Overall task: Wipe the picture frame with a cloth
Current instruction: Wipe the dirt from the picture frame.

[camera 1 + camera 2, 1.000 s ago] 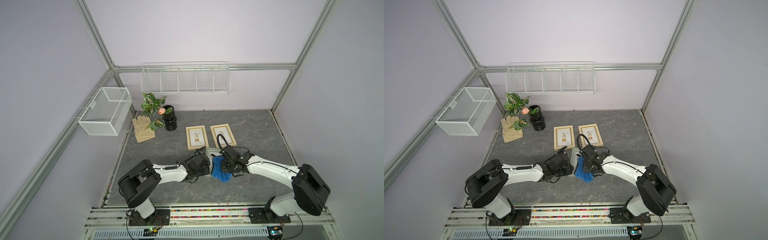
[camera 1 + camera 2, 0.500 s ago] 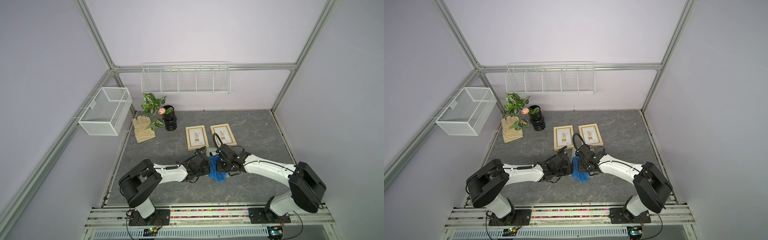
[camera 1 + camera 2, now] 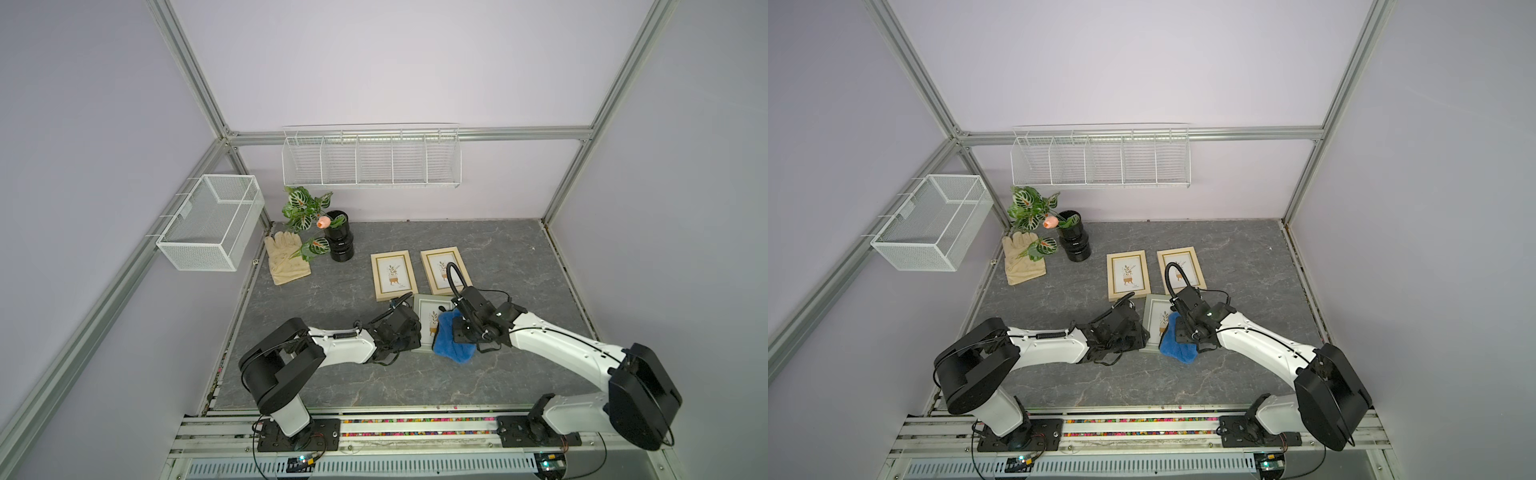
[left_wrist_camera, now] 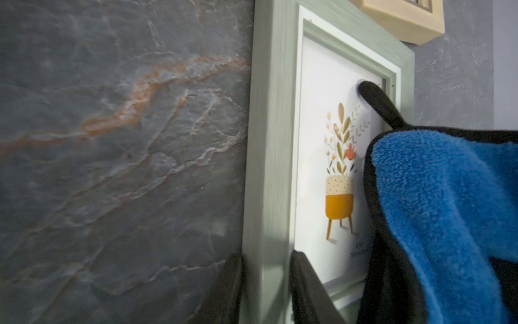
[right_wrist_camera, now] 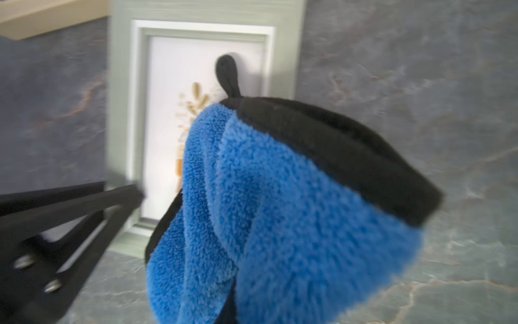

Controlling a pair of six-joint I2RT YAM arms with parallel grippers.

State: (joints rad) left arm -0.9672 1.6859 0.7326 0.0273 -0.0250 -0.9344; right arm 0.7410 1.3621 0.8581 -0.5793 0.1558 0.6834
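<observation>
A grey-green picture frame (image 3: 430, 316) (image 3: 1156, 320) lies flat on the dark stone table, in front of two wooden frames. My left gripper (image 3: 415, 333) (image 3: 1142, 336) (image 4: 266, 280) is shut on the frame's left rail (image 4: 269, 168), one finger on each side of it. The blue cloth (image 3: 451, 340) (image 3: 1177, 347) (image 5: 280, 210) covers the frame's right half and hangs over its near right corner. Its black loop (image 4: 378, 103) rests on the glass. My right gripper (image 3: 461, 331) (image 3: 1185, 332) is shut on the cloth and holds it up; the cloth hides its jaws in the right wrist view.
Two light wooden frames (image 3: 393, 275) (image 3: 441, 270) lie just behind the grey-green one. A beige glove (image 3: 286, 257) and a black vase with a plant (image 3: 338, 243) sit at the back left. A wire basket (image 3: 212, 222) and a wire shelf (image 3: 371, 160) hang on the walls.
My right gripper dragged the cloth left across the frame's glass, then back to the right. The left gripper kept its hold on the frame and did not move.
</observation>
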